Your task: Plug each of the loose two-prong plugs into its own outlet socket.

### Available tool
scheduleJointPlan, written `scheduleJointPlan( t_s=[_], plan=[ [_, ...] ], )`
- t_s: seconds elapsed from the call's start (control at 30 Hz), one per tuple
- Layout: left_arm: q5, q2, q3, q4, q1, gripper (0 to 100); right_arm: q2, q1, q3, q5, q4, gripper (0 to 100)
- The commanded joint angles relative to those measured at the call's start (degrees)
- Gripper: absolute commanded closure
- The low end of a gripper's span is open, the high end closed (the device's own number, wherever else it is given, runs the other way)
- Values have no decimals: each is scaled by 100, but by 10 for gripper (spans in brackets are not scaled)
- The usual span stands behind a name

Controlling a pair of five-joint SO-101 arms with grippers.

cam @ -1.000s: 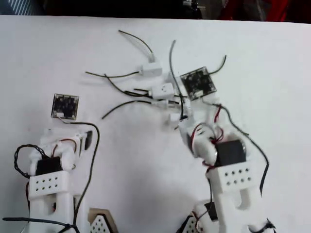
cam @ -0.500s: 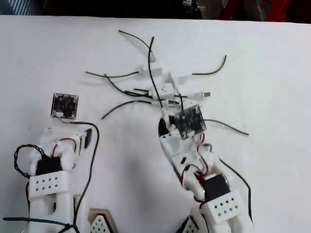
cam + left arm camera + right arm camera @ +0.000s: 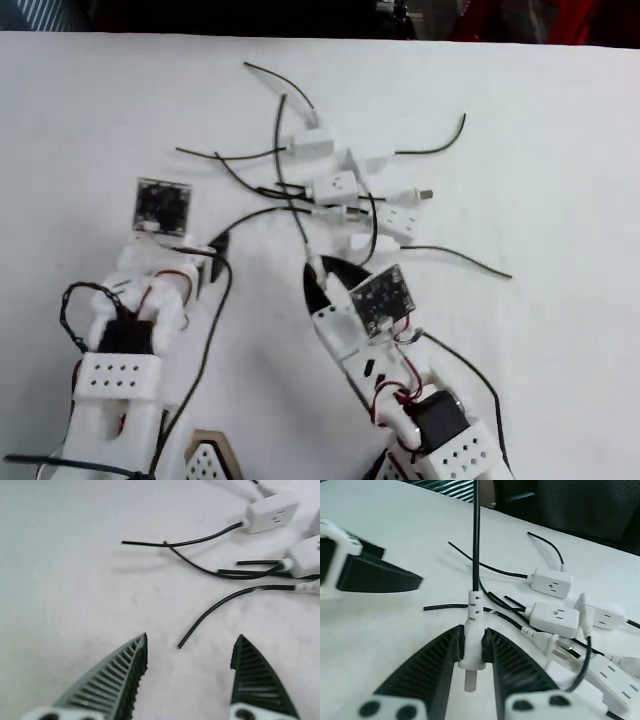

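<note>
My right gripper (image 3: 473,631) is shut on a white two-prong plug (image 3: 471,652), held upright above the table with its black cord (image 3: 476,535) rising from it. From above, this gripper (image 3: 318,272) sits just in front of the tangle of cords. White outlet sockets (image 3: 311,145) (image 3: 335,185) (image 3: 400,212) lie in that tangle, and they appear again as sockets (image 3: 551,583) (image 3: 555,616). A loose plug (image 3: 545,641) lies beside them. My left gripper (image 3: 192,641) is open over bare table, a cord end (image 3: 180,644) between its fingers; it stands left of the cluster (image 3: 212,255).
Several loose black cords (image 3: 225,155) spread over the white table (image 3: 90,110) around the sockets. The other arm's dark gripper (image 3: 375,575) shows in the right wrist view. A further socket (image 3: 272,512) lies beyond the left gripper.
The right arm has drawn back toward the table's front with the plug, its cord trailing up and left. The left arm has moved forward and right, toward the cords.
</note>
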Motion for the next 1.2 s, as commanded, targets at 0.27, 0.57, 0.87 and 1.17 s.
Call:
scheduleJointPlan(
  t_s=[0.27,0.57,0.87,1.17],
  plan=[
    [35,-145,-818,202,1798,729,-198,-303,53,-53,259,979],
    [26,-154,-1389,1327,2624,729,-198,-303,185,-35,259,979],
    [26,-154,-1363,1371,2730,729,-198,-277,185,-35,259,979],
    [18,-145,-1169,1415,2721,729,-198,-268,158,-35,224,979]
  ],
)
